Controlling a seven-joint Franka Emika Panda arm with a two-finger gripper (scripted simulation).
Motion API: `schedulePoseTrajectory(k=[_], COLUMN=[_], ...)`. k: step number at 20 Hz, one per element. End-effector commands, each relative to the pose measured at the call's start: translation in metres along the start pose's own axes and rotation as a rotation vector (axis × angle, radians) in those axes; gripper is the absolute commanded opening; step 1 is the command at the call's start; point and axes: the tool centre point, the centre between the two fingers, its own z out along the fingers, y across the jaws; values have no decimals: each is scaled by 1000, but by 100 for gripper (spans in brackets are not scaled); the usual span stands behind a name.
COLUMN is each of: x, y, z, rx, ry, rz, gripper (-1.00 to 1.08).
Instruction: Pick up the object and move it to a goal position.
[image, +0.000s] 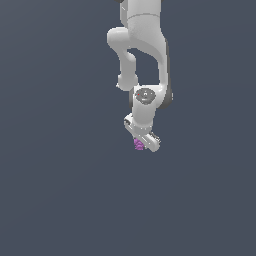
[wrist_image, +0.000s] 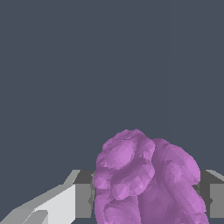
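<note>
The white two-fingered gripper (image: 144, 144) is clenching the small, lumpy purple-magenta blob (wrist_image: 146, 179), which is sitting between the grey finger pads (wrist_image: 83, 199) and touching both. In the exterior view the blob (image: 138, 145) is peeking out just beneath the gripper. The carrying step appears to be in hand; next, it needs moving steadily to the goal, which is not showing.

Flat, featureless dark slate-grey backdrop (image: 55, 190) in both views, evenly lit, floor and wall indistinguishable.
</note>
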Motion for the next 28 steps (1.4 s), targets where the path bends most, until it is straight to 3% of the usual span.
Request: schedulePoseTrajectory(k=[1,8,19,28], x=[6,30,72,90], y=[-8,-45,-116,-156], z=[-5,-31,-108,-175], rx=[25,147,414,604], ry=[10,58,161,232], rz=[-11,-69,-195,-285], gripper=[-100,-100,-100,-100])
